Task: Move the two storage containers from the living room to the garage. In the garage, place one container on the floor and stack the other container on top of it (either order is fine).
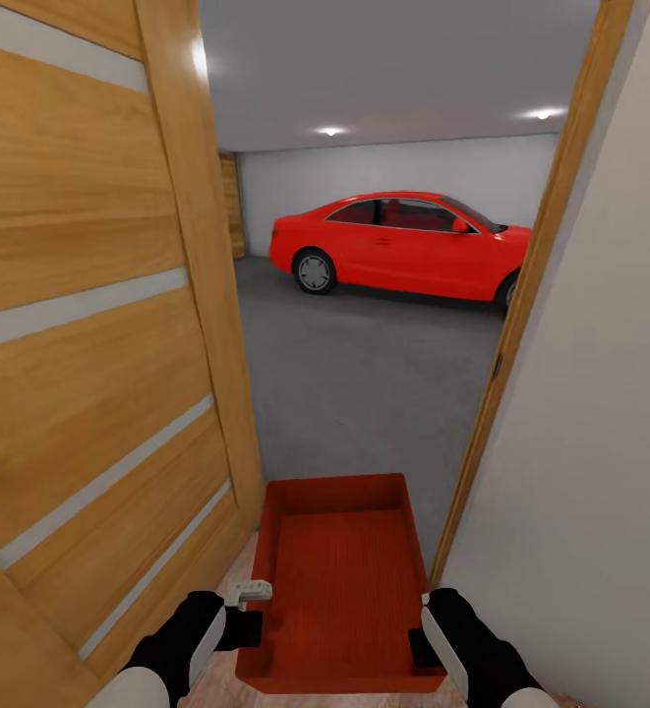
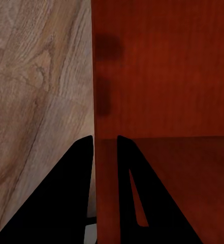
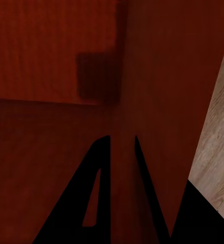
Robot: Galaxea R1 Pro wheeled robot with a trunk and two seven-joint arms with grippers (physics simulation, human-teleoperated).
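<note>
A red-orange storage container (image 1: 339, 580) is carried between both arms at the doorway, ahead of the trunk and above the wood-plank flooring (image 2: 35, 101), with the garage floor (image 1: 364, 364) and a red car (image 1: 403, 246) beyond. The left gripper (image 1: 254, 615) is closed on the container's left wall, one finger inside and one outside; the right gripper (image 1: 425, 629) pinches the right wall in the same way. The lidless bin appears light, with thin, smooth walls likely to flex or slip; matched holds at mid-wall rims on opposite sides seem the soundest purchase. The wooden door (image 1: 88, 324) and the door frame (image 1: 521, 315) leave little clearance.
</note>
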